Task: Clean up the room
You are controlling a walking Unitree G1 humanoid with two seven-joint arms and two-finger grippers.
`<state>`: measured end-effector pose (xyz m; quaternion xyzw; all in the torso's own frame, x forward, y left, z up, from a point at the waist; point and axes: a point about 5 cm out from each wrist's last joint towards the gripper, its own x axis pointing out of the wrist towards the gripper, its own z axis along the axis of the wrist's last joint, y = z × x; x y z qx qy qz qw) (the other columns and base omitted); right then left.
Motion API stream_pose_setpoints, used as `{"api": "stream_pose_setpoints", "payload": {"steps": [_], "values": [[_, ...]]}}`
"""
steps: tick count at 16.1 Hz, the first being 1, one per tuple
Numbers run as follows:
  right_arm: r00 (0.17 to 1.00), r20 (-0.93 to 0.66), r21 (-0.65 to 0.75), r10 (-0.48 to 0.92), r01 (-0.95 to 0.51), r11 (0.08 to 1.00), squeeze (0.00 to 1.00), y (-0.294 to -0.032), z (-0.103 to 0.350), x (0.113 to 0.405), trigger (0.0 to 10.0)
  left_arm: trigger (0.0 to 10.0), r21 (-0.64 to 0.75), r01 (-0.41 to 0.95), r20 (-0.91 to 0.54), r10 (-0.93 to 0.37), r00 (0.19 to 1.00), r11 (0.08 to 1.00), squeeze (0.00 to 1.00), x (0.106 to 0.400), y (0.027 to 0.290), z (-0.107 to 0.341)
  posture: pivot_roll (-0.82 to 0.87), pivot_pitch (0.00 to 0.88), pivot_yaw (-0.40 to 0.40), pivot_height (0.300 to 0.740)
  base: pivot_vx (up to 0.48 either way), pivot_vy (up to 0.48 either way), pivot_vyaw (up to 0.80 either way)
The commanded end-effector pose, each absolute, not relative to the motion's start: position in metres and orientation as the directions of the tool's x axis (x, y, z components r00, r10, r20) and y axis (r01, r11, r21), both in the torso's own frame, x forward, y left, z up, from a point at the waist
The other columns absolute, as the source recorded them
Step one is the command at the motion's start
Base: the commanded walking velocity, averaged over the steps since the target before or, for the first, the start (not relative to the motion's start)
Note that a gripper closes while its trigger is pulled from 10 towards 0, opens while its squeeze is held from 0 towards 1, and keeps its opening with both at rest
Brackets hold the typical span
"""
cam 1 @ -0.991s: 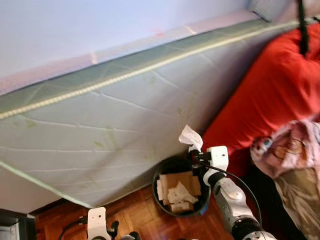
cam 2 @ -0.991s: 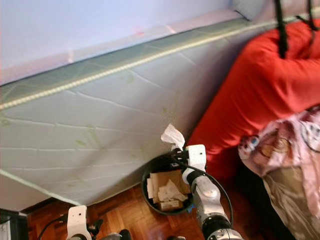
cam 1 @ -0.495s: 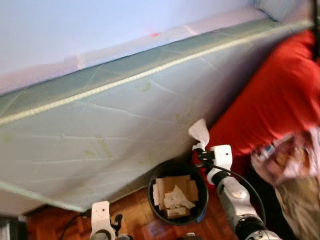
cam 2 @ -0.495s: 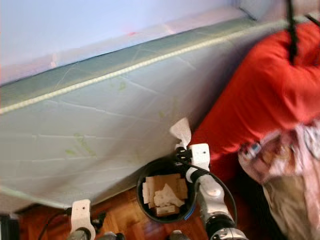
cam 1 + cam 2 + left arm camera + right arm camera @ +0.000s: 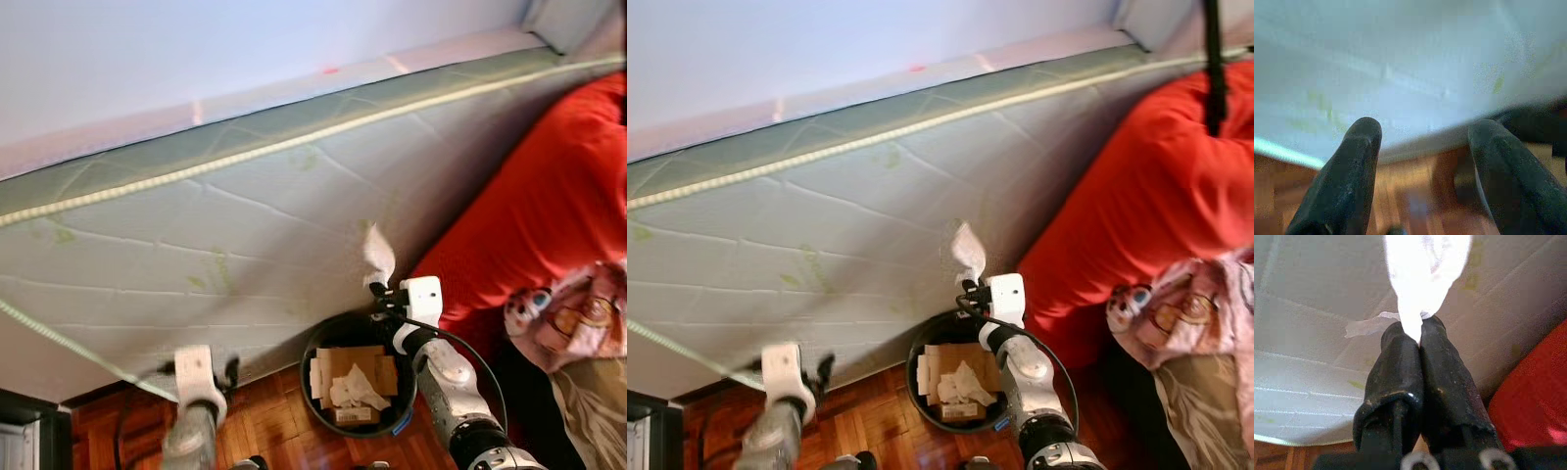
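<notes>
My right gripper (image 5: 376,285) is shut on a white crumpled tissue (image 5: 378,255), which sticks up from the closed fingertips (image 5: 1418,340). It hangs just above the far rim of a round black trash bin (image 5: 358,382) on the wooden floor, with cardboard and paper scraps inside. My left gripper (image 5: 231,369) is raised at the lower left beside the mattress edge; its two black fingers (image 5: 1347,181) stand apart with nothing between them.
A pale quilted mattress (image 5: 225,235) leans against the wall behind the bin. A big red cushion (image 5: 549,206) lies to the right, with a patterned pink cloth (image 5: 578,318) at its lower edge. Wooden parquet floor (image 5: 269,431) lies below.
The left arm has risen towards the mattress edge. The right gripper still holds the tissue above the bin; the camera has shifted slightly.
</notes>
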<state>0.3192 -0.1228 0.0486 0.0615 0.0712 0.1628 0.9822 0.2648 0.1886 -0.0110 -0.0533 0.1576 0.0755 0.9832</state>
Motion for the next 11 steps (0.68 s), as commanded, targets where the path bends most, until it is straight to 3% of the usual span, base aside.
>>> {"api": "stream_pose_setpoints", "payload": {"steps": [1, 4, 11], "values": [[0.935, -0.104, 0.146, 0.338, -0.322, 0.935, 0.00, -0.120, 0.050, 0.319, 10.0, 10.0, -0.069, -0.181, -0.325, 0.149, 0.934, 0.981, 0.00, 0.259, 0.192, -0.015, -0.09, 0.228, -0.007, 0.740, 0.000, 0.000, 0.00], [0.931, -0.093, 0.138, 0.353, -0.339, 0.930, 0.00, -0.115, 0.051, 0.318, 10.0, 10.0, -0.103, -0.191, -0.153, 0.174, 0.973, 0.976, 0.00, 0.270, 0.197, 0.013, -0.08, 0.234, -0.005, 0.740, 0.000, 0.000, 0.00], [0.935, -0.112, 0.140, 0.335, -0.319, 0.937, 0.00, -0.117, 0.048, 0.316, 10.0, 10.0, -0.100, -0.165, -0.114, 0.153, 0.982, 0.981, 0.00, 0.269, 0.189, 0.020, -0.09, 0.227, 0.004, 0.735, 0.000, 0.000, 0.00]]}}
